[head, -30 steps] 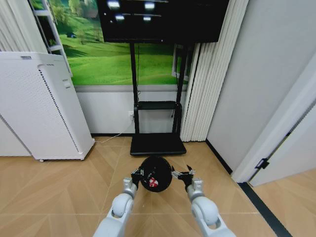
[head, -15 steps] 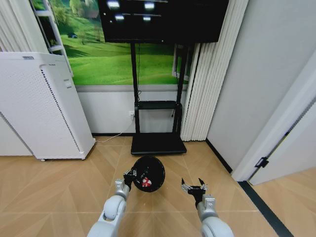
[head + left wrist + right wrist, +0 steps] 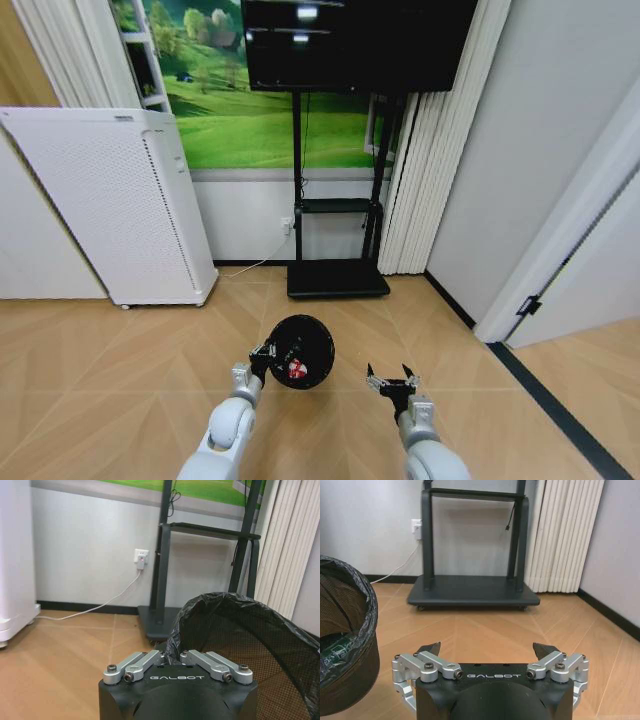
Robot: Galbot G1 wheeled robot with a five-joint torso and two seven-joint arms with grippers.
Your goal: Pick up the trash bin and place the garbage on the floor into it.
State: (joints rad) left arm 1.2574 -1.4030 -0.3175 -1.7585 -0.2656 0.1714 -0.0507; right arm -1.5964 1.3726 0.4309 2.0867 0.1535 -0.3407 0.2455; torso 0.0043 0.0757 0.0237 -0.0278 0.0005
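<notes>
Left hand (image 3: 262, 355) pinched shut on rim of trash bin (image 3: 301, 350); white-and-red scrap (image 3: 298, 370) inside. Right hand (image 3: 390, 377) beside bin, spread wide, holding nothing.

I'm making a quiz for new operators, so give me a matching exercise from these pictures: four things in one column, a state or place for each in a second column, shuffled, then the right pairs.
Things:
1. left end effector
2. right end effector
3. trash bin
4. white-and-red scrap

States or places:
A. open, holding nothing, to the right of the bin
B. lying inside the bin
C. shut on the bin's rim
D. black, lined with a black bag

Pairs: 1-C, 2-A, 3-D, 4-B
</notes>
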